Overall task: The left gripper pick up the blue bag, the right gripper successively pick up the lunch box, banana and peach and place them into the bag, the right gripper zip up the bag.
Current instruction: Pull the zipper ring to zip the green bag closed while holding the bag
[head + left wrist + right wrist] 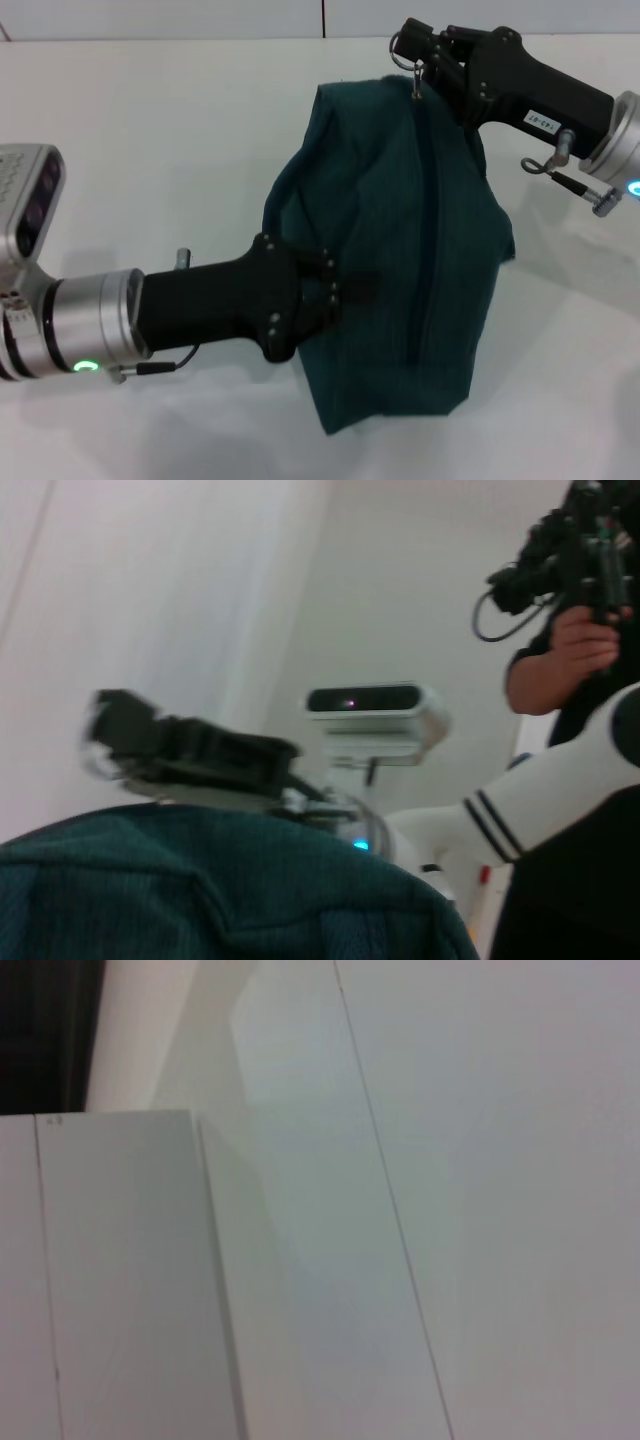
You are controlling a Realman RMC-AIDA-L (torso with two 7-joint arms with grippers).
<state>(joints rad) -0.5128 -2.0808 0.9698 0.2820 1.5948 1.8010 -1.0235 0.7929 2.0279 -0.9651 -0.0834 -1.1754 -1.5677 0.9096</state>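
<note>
The blue bag (410,250) lies in the middle of the white bench (150,130), its zip line running lengthwise along the top from the far end toward the near end, and the zip looks drawn closed along the whole seam that shows. The left gripper (360,290) reaches in from the left side and is clamped on the bag's upper face, its 2 fingers pressed into the fabric. The right gripper (415,55) sits at the bag's far end, closed on the ring zip pull (416,80), which hangs just under its fingertips (the ring itself is small and partly hidden by the claw). A fold of fabric curves out on the bag's left side. In the left wrist view the bag's teal fabric (200,890) fills the lower part, with the right gripper (120,730) above it, blurred. The right wrist view shows only pale wall panels.
</note>
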